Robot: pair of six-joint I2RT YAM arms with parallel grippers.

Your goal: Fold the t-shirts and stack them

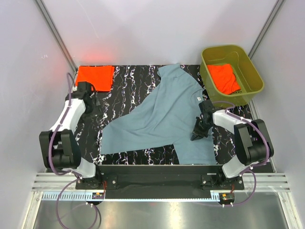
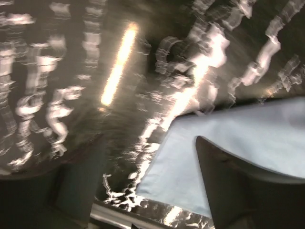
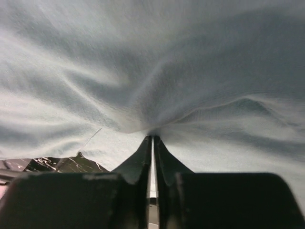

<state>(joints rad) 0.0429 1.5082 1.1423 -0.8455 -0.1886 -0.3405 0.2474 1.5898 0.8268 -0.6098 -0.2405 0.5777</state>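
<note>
Blue-grey t-shirt [image 1: 162, 114] between folded orange-red t-shirt [image 1: 95, 76] and olive tub [image 1: 224, 47]

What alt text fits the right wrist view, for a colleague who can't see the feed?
The right gripper has its fingers shut together on a pinch of the blue-grey t-shirt, and the cloth puckers into folds at their tips. The shirt fills nearly the whole view. A sliver of the black marbled table shows at lower left.
</note>
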